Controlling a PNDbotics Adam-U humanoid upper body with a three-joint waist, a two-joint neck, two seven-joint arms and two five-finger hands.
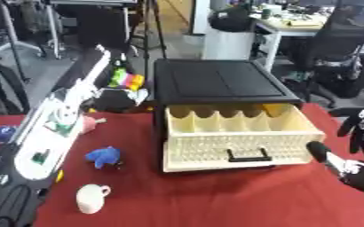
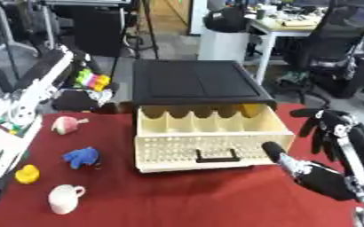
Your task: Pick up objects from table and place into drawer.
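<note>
Since the left hand [image 2: 82, 101] grasps a multicoloured toy [image 2: 92, 80] beside the cabinet, it should carry it over the pulled-out drawer [image 2: 210, 136] before releasing, while the right hand [image 2: 325, 128] hangs released nearby.

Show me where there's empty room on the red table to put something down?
Bare red cloth lies in front of the open cream drawer, between the white cup and the right hand. Left is crowded: blue toy, yellow duck, pink toy.

A grey floor [image 1: 177, 42] stretches behind the red-covered table [image 1: 216, 199]. A black office chair [image 2: 337, 44] stands right of it, beside a cluttered white desk [image 2: 290, 24].
</note>
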